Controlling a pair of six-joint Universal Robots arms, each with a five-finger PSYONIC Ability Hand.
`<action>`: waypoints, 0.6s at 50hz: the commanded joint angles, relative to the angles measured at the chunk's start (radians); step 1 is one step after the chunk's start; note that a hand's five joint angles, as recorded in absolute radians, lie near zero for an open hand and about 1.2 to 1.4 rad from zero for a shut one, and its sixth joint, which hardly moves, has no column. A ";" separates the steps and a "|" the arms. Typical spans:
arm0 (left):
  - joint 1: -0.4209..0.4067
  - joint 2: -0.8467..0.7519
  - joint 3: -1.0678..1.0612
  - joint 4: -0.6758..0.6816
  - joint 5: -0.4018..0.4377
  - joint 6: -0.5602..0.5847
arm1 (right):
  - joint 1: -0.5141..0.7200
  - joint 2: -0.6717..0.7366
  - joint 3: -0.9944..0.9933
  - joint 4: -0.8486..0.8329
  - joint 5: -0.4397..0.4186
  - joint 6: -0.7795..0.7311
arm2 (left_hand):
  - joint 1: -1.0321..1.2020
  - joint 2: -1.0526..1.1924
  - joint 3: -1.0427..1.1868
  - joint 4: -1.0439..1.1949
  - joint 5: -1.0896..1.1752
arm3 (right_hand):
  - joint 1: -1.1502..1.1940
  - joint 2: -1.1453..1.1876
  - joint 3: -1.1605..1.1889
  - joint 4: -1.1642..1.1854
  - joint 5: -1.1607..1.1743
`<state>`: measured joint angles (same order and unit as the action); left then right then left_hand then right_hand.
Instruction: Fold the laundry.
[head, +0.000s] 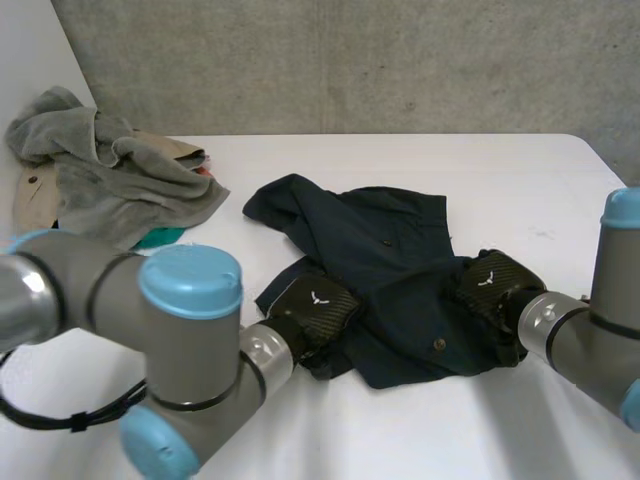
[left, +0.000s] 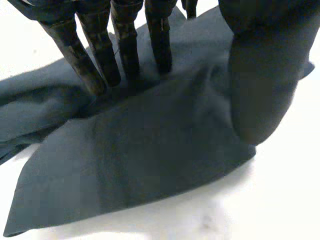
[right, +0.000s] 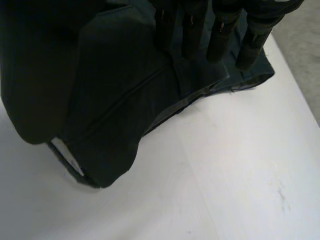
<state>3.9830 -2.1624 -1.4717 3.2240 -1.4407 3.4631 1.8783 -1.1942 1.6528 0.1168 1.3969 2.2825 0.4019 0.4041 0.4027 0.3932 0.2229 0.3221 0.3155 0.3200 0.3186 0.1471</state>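
- The left hand's fingers (left: 127, 50) are straight and spread, their tips pressing down on the dark blue garment (left: 150, 160). They grip nothing.
- Its thumb (left: 260, 85) hangs apart from those fingers, over the cloth's edge, where the fabric gives way to the bare desk (left: 280, 200).
- Between the fingers and the thumb the cloth lies in a smooth flap. One pointed corner reaches out from under the palm onto the desk.
- The right hand's fingers (right: 220, 40) are likewise straight, tips set in a row on the garment just inside a hemmed edge. They are open too, pressing rather than holding.
- The right thumb (right: 30, 90) stands off to the side of those fingers, above a darker fold of the same cloth.
- In the head view the left hand (head: 315, 308) rests on the garment's near left edge and the right hand (head: 490, 285) on its right edge, with cloth between them.
- The garment lies crumpled in the middle of the desk, small buttons showing on it, one sleeve-like part reaching toward the far left.
- Well apart, at the desk's far left corner, sits a heap of laundry: a grey towel (head: 110, 170) on top, a teal cloth (head: 160, 238) peeping from beneath it, and a beige piece (head: 30, 195) beside it.
- A grey concrete wall (head: 400, 60) stands behind the desk.
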 joint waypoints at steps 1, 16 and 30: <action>-0.010 -0.123 0.093 -0.030 -0.049 0.090 | 0.012 0.016 0.045 -0.111 0.016 0.067 | 0.459 0.457 0.458 0.468 0.464 | 0.154 0.161 0.156 0.158 0.155; 0.018 0.370 0.086 -0.003 -0.027 -0.002 | -0.015 -0.189 -0.206 0.024 0.008 0.161 | 0.994 0.992 0.994 1.003 0.999 | 1.074 1.081 1.076 1.078 1.075; 0.229 0.480 0.508 -0.027 -0.023 -0.226 | -0.042 -0.210 -0.718 -0.021 -0.044 0.593 | 0.994 0.992 0.994 1.003 0.999 | 1.074 1.081 1.076 1.078 1.075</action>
<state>4.1052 -1.5960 -1.1703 3.2211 -1.4464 3.3437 1.8446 -1.4765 1.0745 0.1822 1.3592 2.6848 1.1341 1.1969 1.1857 1.1989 1.0029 1.0960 1.1703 1.1850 1.1940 1.0099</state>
